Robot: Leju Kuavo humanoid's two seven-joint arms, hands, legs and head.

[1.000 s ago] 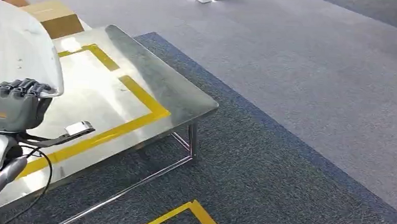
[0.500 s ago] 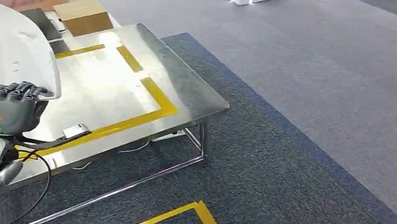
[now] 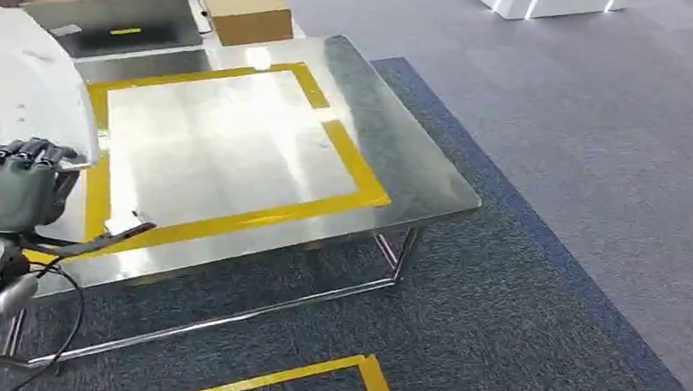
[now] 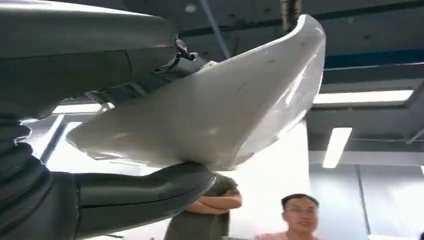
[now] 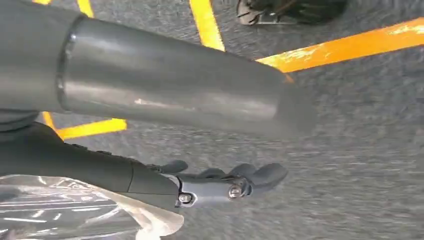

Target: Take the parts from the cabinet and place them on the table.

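Part: white curved panel [image 3: 27, 80], held upright in the left hand at the near-left side of the table, above its edge and not resting on it. In the left wrist view the panel [image 4: 210, 115] is a broad shell with a raised lip.
Left hand: [image 3: 16, 187] fingers curled over the panel's lower edge; thumb [image 4: 145, 192] pressed under the shell, so the part is pinched between thumb and fingers.
Right hand: [image 5: 220, 185] hangs over grey carpet, fingers loosely extended and slightly apart, holding nothing. Clear plastic sheeting lies beside it in the right wrist view; what it belongs to I cannot tell.
Table: steel top [image 3: 390, 153] with a yellow tape square [image 3: 345, 160] marking the drop zone; the inside of the square is bare.
Surroundings: laptop [image 3: 110, 22] and cardboard box [image 3: 245, 13] at the far edge; a person seated behind them.
Stage (judgement): carry still under way, placement not yet made.
Risk 1: grip sits at one edge of a large shell; it could pivot or slip on a quick lowering.
Risk 2: smooth steel, curved part; it may rock or slide out of the tape square once let go.
Risk 3: the wrist cable [image 3: 73, 307] hangs near the table edge and could snag.
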